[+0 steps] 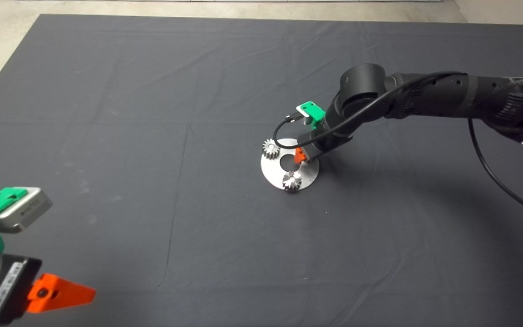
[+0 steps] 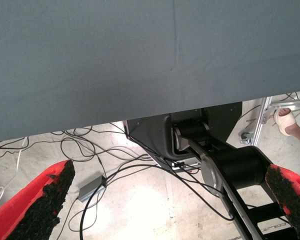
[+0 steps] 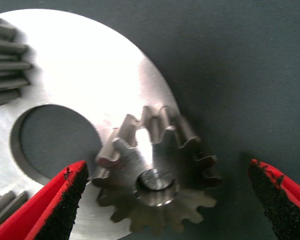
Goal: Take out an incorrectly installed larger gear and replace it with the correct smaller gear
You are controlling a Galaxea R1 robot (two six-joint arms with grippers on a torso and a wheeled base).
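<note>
The larger gear (image 3: pixel 157 175), steel with flared slanted teeth, sits on a pin at the rim of a round steel plate (image 3: pixel 90 65), overhanging the mat. My right gripper (image 3: pixel 167 165) hangs just above it, open, one black pad on each side and neither touching. In the head view the right gripper (image 1: pixel 301 156) covers that gear over the plate (image 1: pixel 307 175), near the mat's middle. The smaller gear is hidden or out of view. The left gripper (image 1: pixel 61 293) waits open at the lower left edge.
A pale straight-toothed gear (image 1: pixel 270 148) stands on the plate's far left rim and a small dark-grey gear (image 1: pixel 292 180) on its near rim. A round hole (image 3: pixel 55 140) opens in the plate's middle. A person's foot (image 2: pixel 289 121) shows on the floor beyond the mat.
</note>
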